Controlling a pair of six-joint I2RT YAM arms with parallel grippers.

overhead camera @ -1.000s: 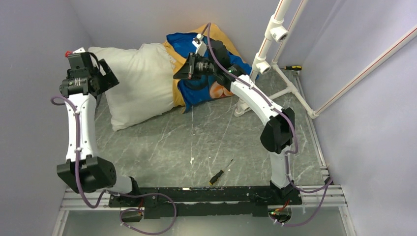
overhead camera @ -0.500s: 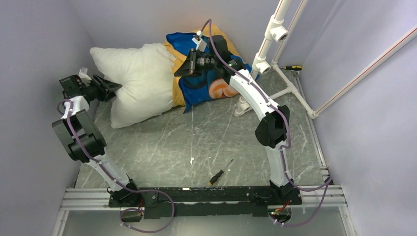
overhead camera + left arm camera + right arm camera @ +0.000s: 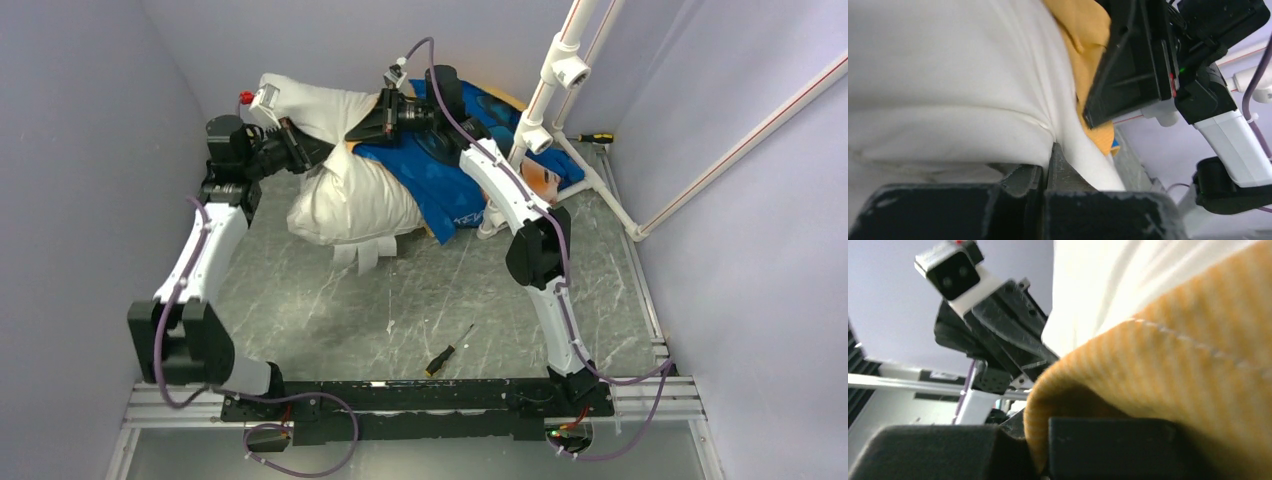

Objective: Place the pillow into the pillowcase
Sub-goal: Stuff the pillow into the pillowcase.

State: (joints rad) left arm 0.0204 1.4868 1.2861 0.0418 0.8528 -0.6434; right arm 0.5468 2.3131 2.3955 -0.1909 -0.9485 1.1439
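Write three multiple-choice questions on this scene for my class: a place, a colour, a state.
1. How is the left claw?
A. Wide open in the air
B. Shut on the plump white stuffed pillow
C. Half open, touching nothing

2. What colour is the side of the blue printed fabric pillowcase pinched by the right claw?
A. Green
B. Orange-yellow
C. Red

3. Where does the small black-handled screwdriver nearest the arms' bases lie?
A. On the grey marbled table
B. On the pillow
C. Inside the pillowcase

Answers:
1 B: white cloth is pinched in its closed jaws.
2 B: the right wrist view shows orange-yellow cloth in the jaws.
3 A: it lies flat on the tabletop.
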